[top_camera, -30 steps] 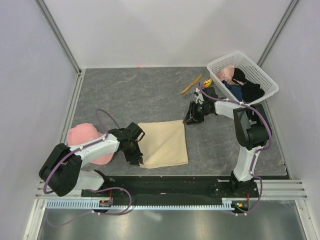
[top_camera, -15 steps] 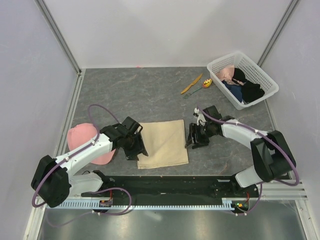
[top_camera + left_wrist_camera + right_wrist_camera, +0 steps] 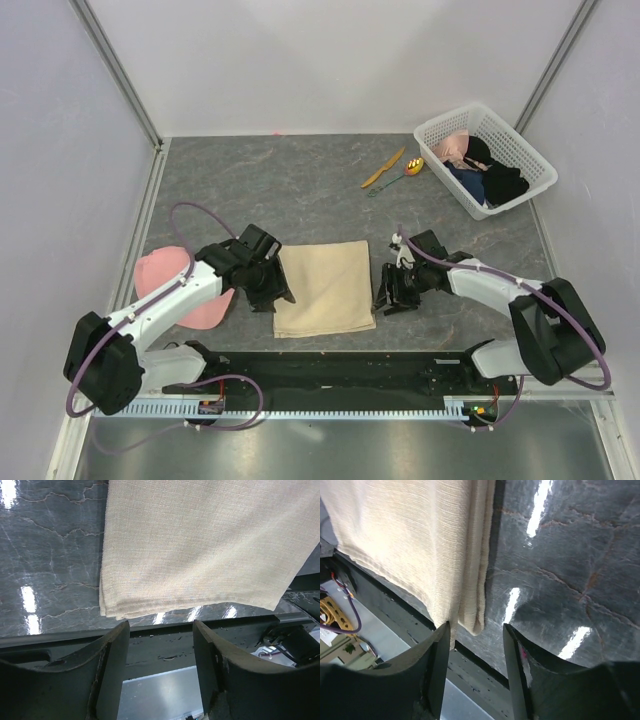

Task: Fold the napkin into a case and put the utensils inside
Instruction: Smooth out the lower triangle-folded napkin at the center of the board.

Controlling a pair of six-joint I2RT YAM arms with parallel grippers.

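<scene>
The folded beige napkin point(image 3: 325, 288) lies flat on the grey desk point(image 3: 280, 190), near its front edge, between the two arms. The left fingers point(image 3: 112, 675) stand spread apart just beside the napkin's left edge, with nothing between them. The right fingers point(image 3: 437, 670) are spread too, at the napkin's right edge, gripping nothing. The orange knife point(image 3: 384, 167) and the spoon point(image 3: 403, 171) lie together well apart from the napkin, near the white basket point(image 3: 520, 143). A pink cap point(image 3: 165, 275) lies partly hidden by the left arm.

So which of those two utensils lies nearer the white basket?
The spoon, yellow bowl and green handle; the orange knife lies farther left of the basket.
</scene>
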